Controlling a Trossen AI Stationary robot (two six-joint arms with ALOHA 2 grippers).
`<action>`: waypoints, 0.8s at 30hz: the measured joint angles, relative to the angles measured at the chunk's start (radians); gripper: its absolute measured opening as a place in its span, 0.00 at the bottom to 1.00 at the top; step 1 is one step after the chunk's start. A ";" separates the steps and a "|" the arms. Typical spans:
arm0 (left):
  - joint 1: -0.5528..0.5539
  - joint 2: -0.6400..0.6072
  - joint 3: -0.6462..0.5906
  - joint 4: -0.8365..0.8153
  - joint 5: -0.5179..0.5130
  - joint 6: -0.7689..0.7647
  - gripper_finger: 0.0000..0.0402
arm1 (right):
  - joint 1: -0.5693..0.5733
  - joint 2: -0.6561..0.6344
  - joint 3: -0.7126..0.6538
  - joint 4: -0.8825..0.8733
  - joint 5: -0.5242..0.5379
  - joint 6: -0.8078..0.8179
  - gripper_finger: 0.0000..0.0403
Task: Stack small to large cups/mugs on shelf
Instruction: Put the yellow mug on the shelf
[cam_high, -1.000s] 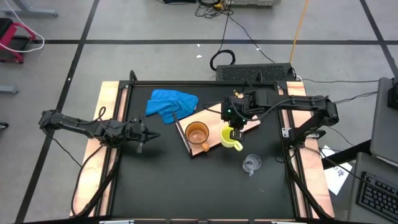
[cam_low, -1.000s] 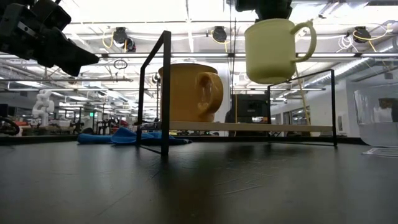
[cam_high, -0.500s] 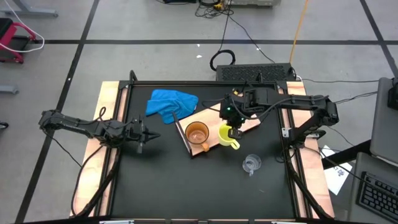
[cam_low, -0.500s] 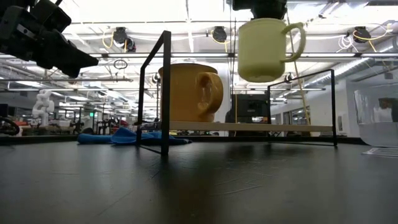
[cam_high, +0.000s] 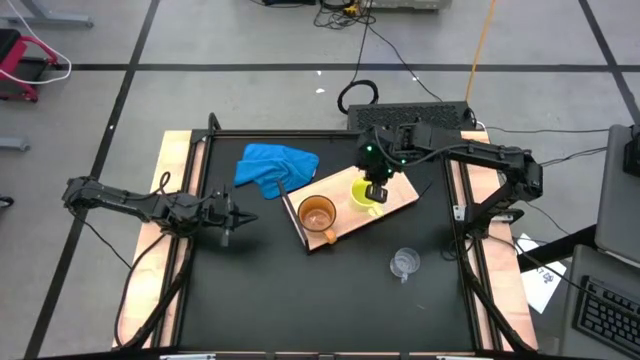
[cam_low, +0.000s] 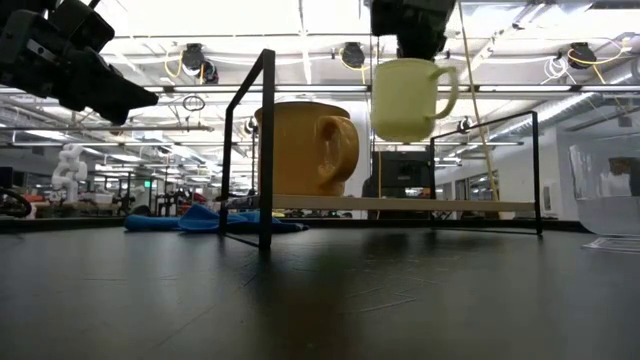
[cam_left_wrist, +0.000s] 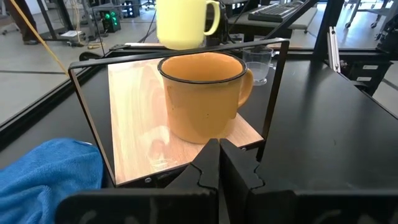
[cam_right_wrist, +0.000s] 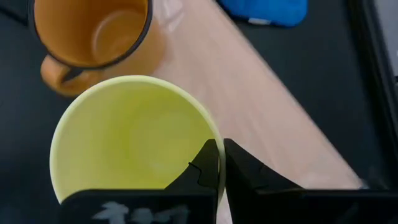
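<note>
Right gripper at frame centre-right in the high view, jaws pinched on the rim of the yellow mug, mug hanging upright and clear above the shelf. Orange-brown mug standing on the shelf's lower-left part, just left of and below the yellow mug in the high view; the two close but apart, rims at offset heights in the low view. Judged: to nest small into large, a short shift toward lower left of the high frame, then straight down into the orange mouth, handle kept off the rim. Clear cup on the black tabletop at lower right, well apart. Left gripper waiting at middle left, jaws closed on nothing.
</note>
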 joint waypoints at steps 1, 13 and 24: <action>0.000 0.000 0.000 0.000 0.000 0.004 0.04 | -0.007 0.000 0.000 0.011 -0.001 -0.001 0.00; 0.000 0.000 0.000 0.000 0.000 0.026 0.04 | -0.048 0.117 0.001 0.013 -0.057 -0.054 0.00; 0.000 0.000 0.000 -0.020 0.000 0.025 0.04 | -0.048 0.235 0.050 0.027 -0.055 -0.057 0.00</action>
